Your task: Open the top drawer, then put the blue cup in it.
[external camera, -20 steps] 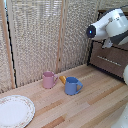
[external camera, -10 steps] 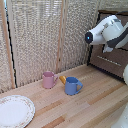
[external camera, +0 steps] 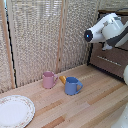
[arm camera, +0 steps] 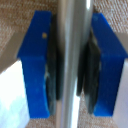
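claw [arm camera: 71, 64] hidden behind arm in exterior view, cabinet [external camera: 116, 57] cropped

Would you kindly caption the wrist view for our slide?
Hand with blue fingers closed around the drawer's silver bar handle.

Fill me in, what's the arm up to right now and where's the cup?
The arm is at the dark cabinet on the exterior view's right. In the wrist view, its hand has its blue fingers closed around a silver bar handle, presumably the top drawer's. How far the drawer is open cannot be seen. The blue cup sits untouched on the wooden table, next to the pink mug and near a white plate.
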Robot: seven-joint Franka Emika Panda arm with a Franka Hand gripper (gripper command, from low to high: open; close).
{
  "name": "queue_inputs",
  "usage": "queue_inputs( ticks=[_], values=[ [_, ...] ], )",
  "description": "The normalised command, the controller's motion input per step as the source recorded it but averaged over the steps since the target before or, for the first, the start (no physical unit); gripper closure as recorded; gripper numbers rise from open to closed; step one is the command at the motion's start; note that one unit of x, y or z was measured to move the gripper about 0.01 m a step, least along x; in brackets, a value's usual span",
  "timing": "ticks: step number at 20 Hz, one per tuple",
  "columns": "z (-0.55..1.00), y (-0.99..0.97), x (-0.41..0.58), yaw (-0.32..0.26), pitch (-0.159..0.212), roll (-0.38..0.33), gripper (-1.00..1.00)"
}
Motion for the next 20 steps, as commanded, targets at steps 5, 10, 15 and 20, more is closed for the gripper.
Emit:
queue_inputs(
  ticks=[5, 10, 15, 20],
  values=[
    [-0.19, 0.57, -0.066, 0.082, 0.047, 0.231, 1.00],
    [-0.19, 0.89, 0.051, 0.007, 0.050, 0.172, 1.00],
    [-0.16, 0.94, 0.094, 0.011, 0.051, 0.123, 1.00],
    [-0.12, 1.00, 0.127, 0.020, 0.069, 0.000, 1.00]
  ],
)
